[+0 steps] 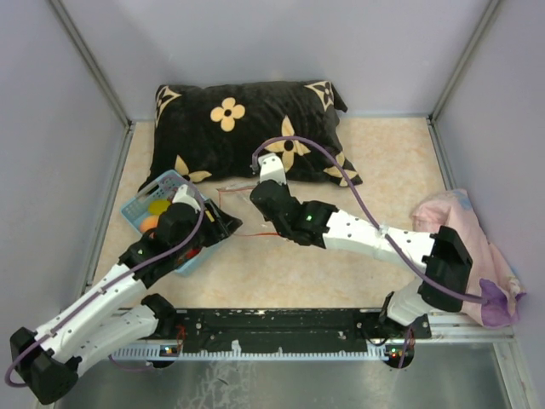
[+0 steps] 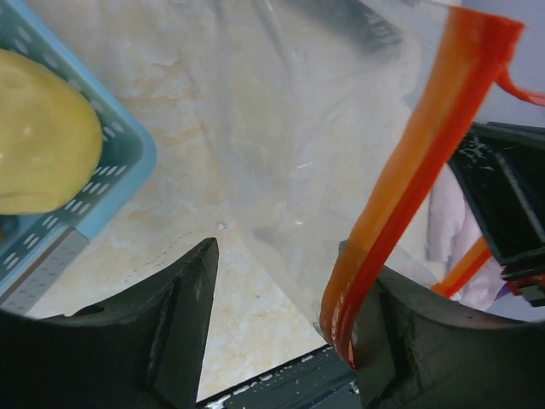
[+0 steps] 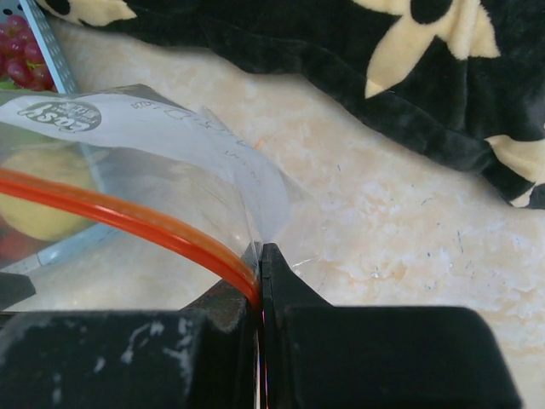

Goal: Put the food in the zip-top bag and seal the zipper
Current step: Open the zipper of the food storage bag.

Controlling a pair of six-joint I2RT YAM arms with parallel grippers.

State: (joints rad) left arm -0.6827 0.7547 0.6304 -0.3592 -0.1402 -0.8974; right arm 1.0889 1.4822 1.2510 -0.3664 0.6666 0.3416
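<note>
- The bag, thin clear crinkled film with a round printed label, is being held up off the marbled beige worktop, between the two grippers and just beside the basket.
- The zipper, a smooth red-orange strip, is being shown running along the bag's top edge.
- The right gripper is being pressed shut on the zipper at the bag's corner, with its black fingers meeting over the strip.
- The left gripper is being held with its jaws apart. The zipper is lying against one finger, and the other finger is standing clear of the film.
- The food is lying in the basket, which is light blue latticed plastic: a rounded yellow fruit, an orange one and glossy dark red grapes.
- The left arm is being stretched low from the near left corner, with its wrist over the basket's near side.
- The right arm is being bent at the near right and reached leftward to mid-worktop, with a purple cable looped above it.
- A black plush pillow with cream flowers is lying at the far side, and a soft pink cloth at the right.
</note>
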